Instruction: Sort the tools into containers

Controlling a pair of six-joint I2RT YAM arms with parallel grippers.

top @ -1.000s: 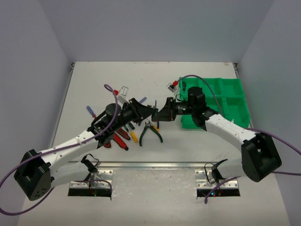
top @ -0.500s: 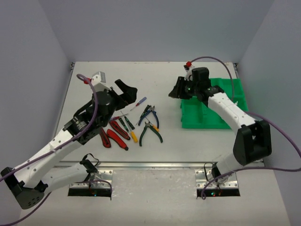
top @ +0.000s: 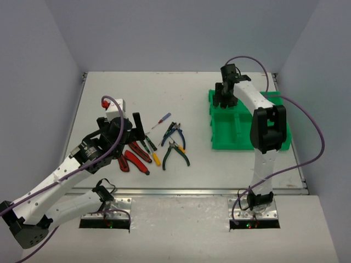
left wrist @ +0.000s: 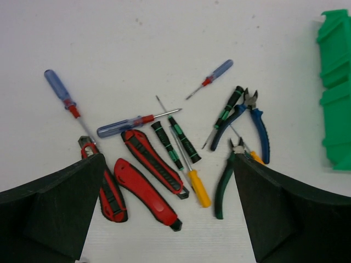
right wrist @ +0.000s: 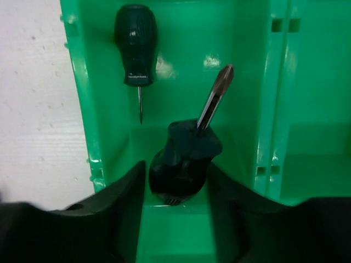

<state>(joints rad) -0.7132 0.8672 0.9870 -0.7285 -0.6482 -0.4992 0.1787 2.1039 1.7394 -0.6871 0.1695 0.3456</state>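
Note:
The tools (top: pixel 159 145) lie spread on the table: red-handled cutters (left wrist: pixel 155 163), blue pliers (left wrist: pixel 258 123), green pliers (left wrist: pixel 225 183), a yellow-handled screwdriver (left wrist: pixel 197 186) and several thin screwdrivers. My left gripper (top: pixel 131 125) hovers open just left of them, holding nothing (left wrist: pixel 169 159). The green tray (top: pixel 241 143) stands at the right. My right gripper (right wrist: pixel 176 170) is down in its far left compartment (top: pixel 225 101), jaws open. A stubby dark-handled screwdriver (right wrist: pixel 184 159) sits between the fingers with a gap on its left side. Another stubby screwdriver (right wrist: pixel 135 49) lies farther in.
The tray's divider wall (right wrist: pixel 277 93) runs close along the right finger, and its outer wall (right wrist: pixel 82 93) along the left one. In the left wrist view the tray's edge (left wrist: pixel 334 93) shows at far right. Bare table lies beyond the tools.

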